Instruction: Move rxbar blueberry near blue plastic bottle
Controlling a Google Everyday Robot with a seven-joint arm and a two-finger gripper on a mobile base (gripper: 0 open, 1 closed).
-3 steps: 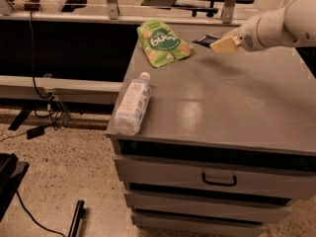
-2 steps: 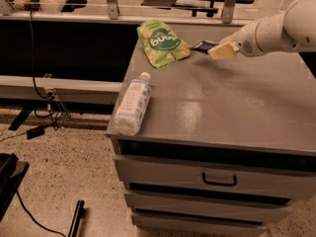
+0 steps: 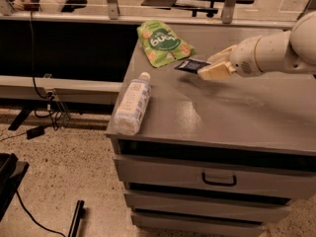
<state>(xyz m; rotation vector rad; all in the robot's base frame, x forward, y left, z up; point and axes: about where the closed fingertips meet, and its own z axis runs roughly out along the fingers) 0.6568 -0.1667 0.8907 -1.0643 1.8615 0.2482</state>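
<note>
Quick update for you, biggest thing first: the grey metal drawer cabinet (image 3: 232, 117) hasn't budged, and everything's happening on its top. The white robot arm (image 3: 281, 51) coming in from the right has swung left and toward the front vs a sec ago, away from the back edge. The clear, pale blue plastic bottle (image 3: 132, 102) w/ the white cap lies on its side along the front-left edge, same spot as before, so your target hasn't moved. The green snack pouch (image 3: 162, 42) is lying flat where it was at the back, not involved. Now the small stuff: the cream two-finger gripper (image 3: 210, 70) sits just right of the pouch's lower corner. Its fingers are pinched narrow on the small flat dark navy rxbar blueberry (image 3: 190, 65), which sticks out of the tips to the left. The bar came along w/ the gripper over the last second, and there's a shadow under it, so imo it's carried off the surface rather than dragged, tho I can't be 100% sure. What that means for you: grasp looks done and transport is underway, but the bar is well apart from the bottle atm. You'd want to keep heading left and frontward, then set it just beside the bottle w/o bumping it. It's round, lying down and right at the edge, so prob rolls easy.
</note>
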